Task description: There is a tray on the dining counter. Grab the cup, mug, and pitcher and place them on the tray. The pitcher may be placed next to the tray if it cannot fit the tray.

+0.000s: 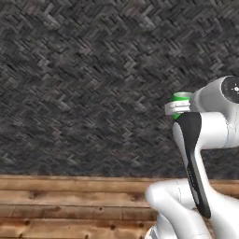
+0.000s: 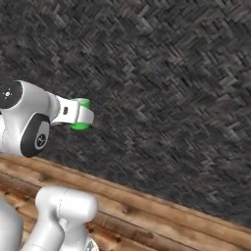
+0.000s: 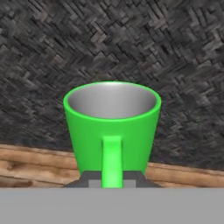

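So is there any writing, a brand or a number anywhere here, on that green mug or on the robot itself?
No text can be read anywhere.
Green mug, held by its handle in the shut hand: plain, no label or mark.
Robot arm: a thin line of small marks runs down its dark panel, too blurred to read.
Round joint caps: tiny pale specks, too small to tell.
Floor and wooden boards: no signs.

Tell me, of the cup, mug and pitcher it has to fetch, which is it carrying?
The mug: bright green, grey inside, its loop handle pinched between the fingers, held up in front of a dark woven-looking surface.
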